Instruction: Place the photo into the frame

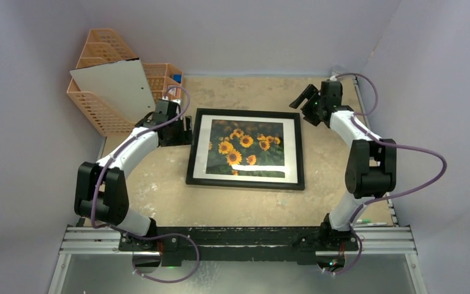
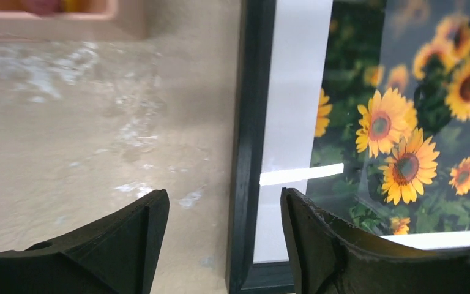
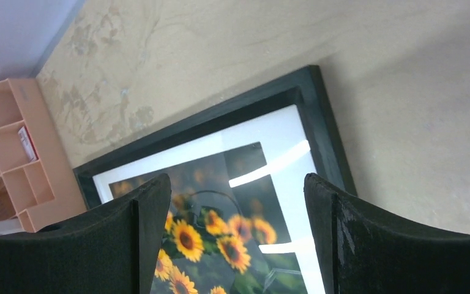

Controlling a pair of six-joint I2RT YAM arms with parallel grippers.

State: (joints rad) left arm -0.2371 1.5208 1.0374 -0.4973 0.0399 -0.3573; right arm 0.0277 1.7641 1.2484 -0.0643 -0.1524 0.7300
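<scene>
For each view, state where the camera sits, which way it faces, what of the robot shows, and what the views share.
Top external: fixed above and behind, looking down on the table; left arm and right arm show.
Left wrist: on the left arm, looking down past the left gripper at the frame, its left border.
Right wrist: on the right arm, looking down past the right gripper at a frame corner.
Shared: all show the photo.
</scene>
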